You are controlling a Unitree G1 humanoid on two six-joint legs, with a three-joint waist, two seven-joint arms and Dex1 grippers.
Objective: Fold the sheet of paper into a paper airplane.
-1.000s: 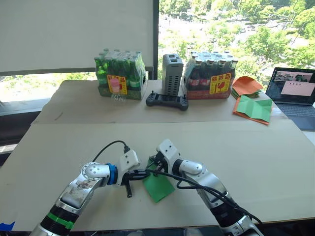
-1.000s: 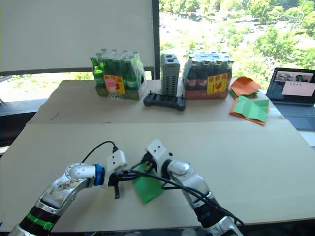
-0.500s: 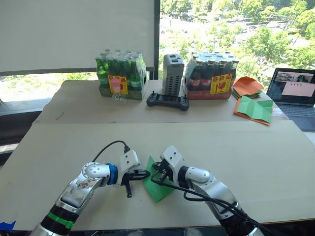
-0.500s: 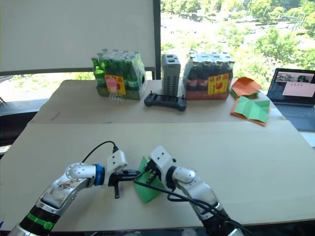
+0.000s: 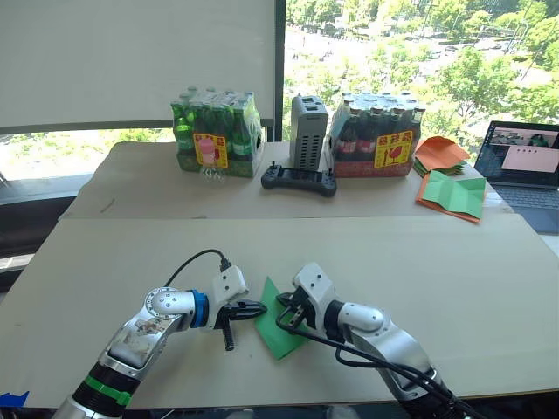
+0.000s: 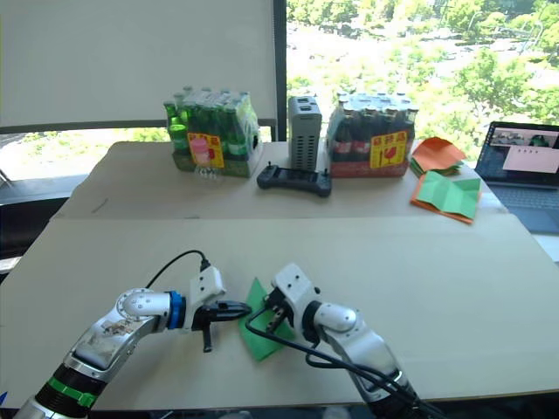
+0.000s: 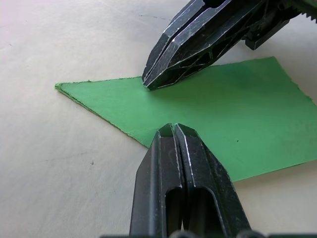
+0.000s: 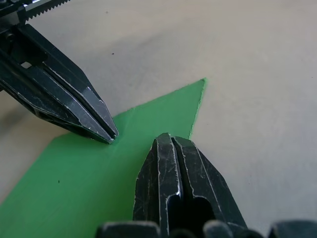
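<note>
- Left gripper [image 5: 258,307]: fingers pressed together, nothing between them. Tip rests at the left edge of the sheet of paper [image 5: 281,325]. Position unchanged from 1.0 s ago.
- Sheet of paper: folded, pointed at its far end, lying flat on the near table [image 5: 454,271] between the two grippers. Its point, hidden by the right gripper 1.0 s ago, is now exposed.
- Right gripper [image 5: 281,303]: fingers closed together, empty, tip down on the paper's upper right part. It has drawn back toward the robot and to the right since 1.0 s ago, when it met the left gripper over the paper.
- Wrist views: both closed tips touch the green surface, near each other but apart.
- Far table, left to right: green bottle pack [image 5: 215,134], grey box [image 5: 307,132], black controller [image 5: 299,181], dark bottle pack [image 5: 376,134], orange-edged papers [image 5: 452,194], laptop [image 5: 527,163]. All unmoved.
</note>
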